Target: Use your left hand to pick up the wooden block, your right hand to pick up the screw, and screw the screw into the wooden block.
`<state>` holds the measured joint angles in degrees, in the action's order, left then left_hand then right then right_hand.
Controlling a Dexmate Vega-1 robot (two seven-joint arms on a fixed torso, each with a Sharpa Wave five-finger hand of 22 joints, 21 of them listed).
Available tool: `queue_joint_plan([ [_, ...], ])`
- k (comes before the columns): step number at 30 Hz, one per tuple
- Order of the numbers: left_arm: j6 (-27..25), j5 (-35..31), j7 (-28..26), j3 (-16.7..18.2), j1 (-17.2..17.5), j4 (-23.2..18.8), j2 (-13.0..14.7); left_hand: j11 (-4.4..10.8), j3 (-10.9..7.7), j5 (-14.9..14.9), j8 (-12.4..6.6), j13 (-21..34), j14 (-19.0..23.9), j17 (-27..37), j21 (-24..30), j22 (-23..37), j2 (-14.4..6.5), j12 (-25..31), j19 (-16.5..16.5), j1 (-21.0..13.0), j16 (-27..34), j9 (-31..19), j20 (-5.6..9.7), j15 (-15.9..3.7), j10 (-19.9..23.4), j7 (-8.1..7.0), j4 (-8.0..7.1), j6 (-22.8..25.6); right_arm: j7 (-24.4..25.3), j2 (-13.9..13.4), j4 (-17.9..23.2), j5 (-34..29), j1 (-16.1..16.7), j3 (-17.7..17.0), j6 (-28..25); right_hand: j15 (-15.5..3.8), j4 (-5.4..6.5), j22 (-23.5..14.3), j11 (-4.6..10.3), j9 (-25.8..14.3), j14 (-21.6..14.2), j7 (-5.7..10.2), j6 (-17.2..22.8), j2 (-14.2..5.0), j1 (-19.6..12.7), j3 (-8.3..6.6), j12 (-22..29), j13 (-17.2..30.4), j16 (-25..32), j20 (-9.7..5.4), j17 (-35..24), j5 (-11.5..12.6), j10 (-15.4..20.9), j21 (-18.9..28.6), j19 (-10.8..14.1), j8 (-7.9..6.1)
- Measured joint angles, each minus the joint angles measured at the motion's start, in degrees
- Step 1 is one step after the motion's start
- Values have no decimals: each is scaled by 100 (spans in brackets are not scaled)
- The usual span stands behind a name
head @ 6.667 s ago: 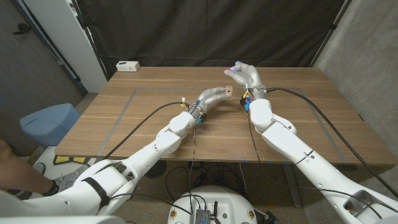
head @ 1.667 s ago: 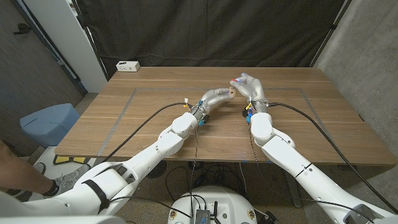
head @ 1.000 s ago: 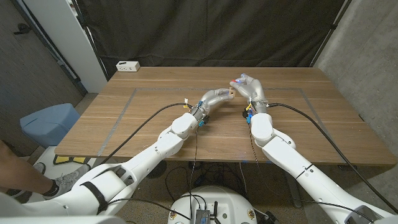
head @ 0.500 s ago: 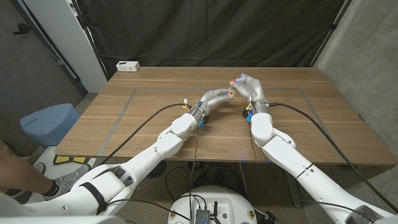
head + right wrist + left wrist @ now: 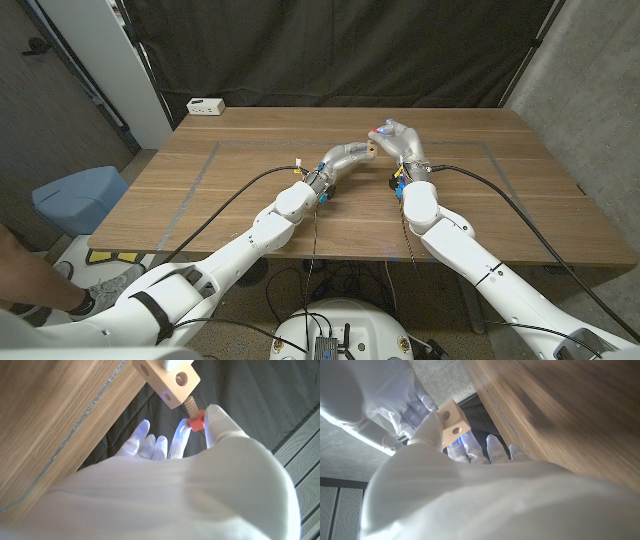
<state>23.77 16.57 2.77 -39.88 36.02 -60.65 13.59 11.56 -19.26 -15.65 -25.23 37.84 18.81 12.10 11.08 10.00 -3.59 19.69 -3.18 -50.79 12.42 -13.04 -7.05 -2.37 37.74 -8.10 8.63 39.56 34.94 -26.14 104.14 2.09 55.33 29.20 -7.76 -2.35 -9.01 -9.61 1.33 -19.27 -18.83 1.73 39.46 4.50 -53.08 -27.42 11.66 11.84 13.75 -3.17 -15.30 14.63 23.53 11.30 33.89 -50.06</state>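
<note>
Left hand (image 5: 347, 155) holds wooden block (image 5: 370, 148) raised above table (image 5: 200, 190), mid-table toward far side. Right hand (image 5: 398, 138) pinches red head of screw (image 5: 194, 417); threaded shaft meets block's side. Block (image 5: 167, 380) shows round holes on faces. White box (image 5: 205, 105) sits at table's far left corner.

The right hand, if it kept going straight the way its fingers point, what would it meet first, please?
Most likely the black curtain beyond the table. The right hand pinches the red-headed screw, whose thread already enters the block held by the left hand. Depth beyond is unclear.
</note>
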Motion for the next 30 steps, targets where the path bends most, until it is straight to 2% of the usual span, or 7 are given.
queue_joint_plan([
  [23, 73, 32, 93, -1, -80, 151, -56, 26, 1, 1, 20, -1, 0, 0, 0, 0, 0, -21, 0, 0, 0, 3, 0, 0, 27, 0, 1, 0, 0, 24, -80, -1, -46, 31, 21, 0, -7, 0, 0, 15, 0, 0, 0, 1, 0, 7, 0, 0, 0, 0, 1, 21, 0, 0, 0, 0],
  [30, 74, 34, 102, -4, -84, 161, -61, 26, 1, 2, 0, 1, 0, 0, 0, 0, 0, -21, 0, 0, 0, 15, 0, 0, 27, 0, 1, 0, 2, 16, -85, -2, -47, 27, 21, 0, -7, 0, 0, 20, 0, -1, 0, -1, -2, 7, 0, 0, 0, 0, 1, 21, 0, 0, 0, -43],
])
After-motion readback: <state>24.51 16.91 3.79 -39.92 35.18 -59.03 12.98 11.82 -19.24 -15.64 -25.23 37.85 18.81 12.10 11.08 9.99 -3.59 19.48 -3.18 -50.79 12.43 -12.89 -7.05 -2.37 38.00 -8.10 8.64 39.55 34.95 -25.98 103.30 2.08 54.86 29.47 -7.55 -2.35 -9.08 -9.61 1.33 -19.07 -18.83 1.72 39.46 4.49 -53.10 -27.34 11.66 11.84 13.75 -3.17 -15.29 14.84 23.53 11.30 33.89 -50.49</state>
